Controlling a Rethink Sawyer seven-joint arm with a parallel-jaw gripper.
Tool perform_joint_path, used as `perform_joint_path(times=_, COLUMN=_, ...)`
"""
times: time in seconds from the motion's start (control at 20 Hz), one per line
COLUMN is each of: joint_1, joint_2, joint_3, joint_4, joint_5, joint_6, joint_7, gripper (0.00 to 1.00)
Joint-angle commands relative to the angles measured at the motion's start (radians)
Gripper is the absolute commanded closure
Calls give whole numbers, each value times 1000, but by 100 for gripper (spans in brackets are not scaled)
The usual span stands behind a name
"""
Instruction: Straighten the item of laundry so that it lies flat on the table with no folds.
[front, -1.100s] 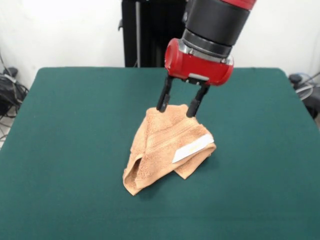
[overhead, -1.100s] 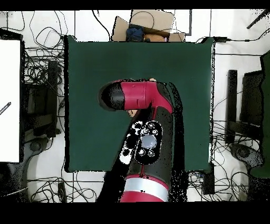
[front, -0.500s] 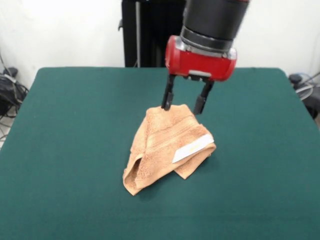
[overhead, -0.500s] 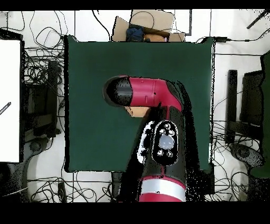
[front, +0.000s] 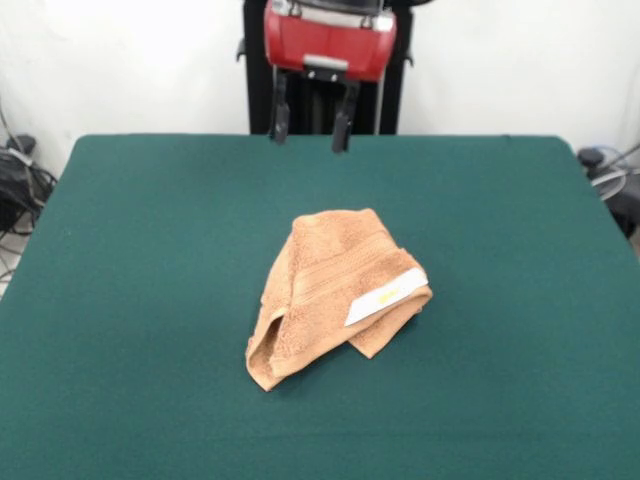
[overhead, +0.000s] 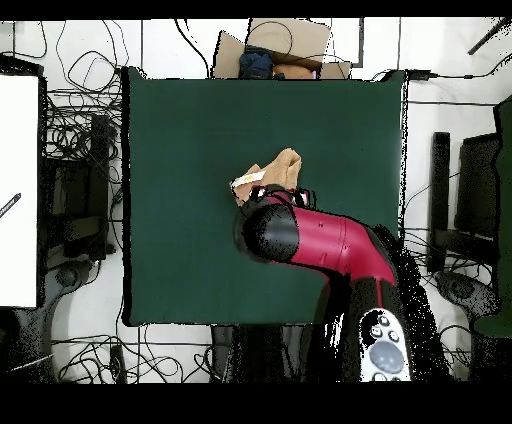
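Observation:
The item of laundry (front: 335, 290), an orange-tan towel, lies crumpled and folded over itself near the middle of the green table (front: 130, 300). A white tag with yellow print (front: 385, 295) shows on its right side. My gripper (front: 311, 128) hangs high over the middle of the table, well clear of the towel, open with nothing between its black fingers (front: 280, 120). From overhead, the towel (overhead: 275, 172) shows partly, and the red arm (overhead: 320, 245) covers its lower edge and hides the gripper.
Around the table, the overhead view shows tangled cables (overhead: 80, 130), a cardboard box (overhead: 280, 45) past the top edge, and a white panel (overhead: 20, 180) at the left. Dark equipment (overhead: 465, 200) stands at the right.
The gripper stood open high above the towel, then rose and drew back toward the table's far edge. The towel kept its shape and place.

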Motion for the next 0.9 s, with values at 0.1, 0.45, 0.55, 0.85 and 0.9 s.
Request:
perform_joint_path(times=0.1, joint_1=115, joint_2=49, joint_3=32, joint_4=97, joint_5=-25, joint_6=-42, joint_7=174, gripper=0)
perform_joint_path(times=0.45, joint_1=107, joint_2=78, joint_3=59, joint_4=-52, joint_5=22, joint_6=165, joint_7=97, gripper=0)
perform_joint_path(times=0.55, joint_1=117, joint_2=61, joint_3=63, joint_4=-77, joint_5=32, joint_6=218, joint_7=95, gripper=0)
perform_joint_path(times=0.85, joint_1=158, joint_2=22, joint_3=52, joint_4=-125, joint_5=33, joint_6=333, joint_7=123, gripper=0)
perform_joint_path(times=0.9, joint_1=158, joint_2=25, joint_3=50, joint_4=-134, joint_5=28, joint_6=340, joint_7=125, gripper=0)
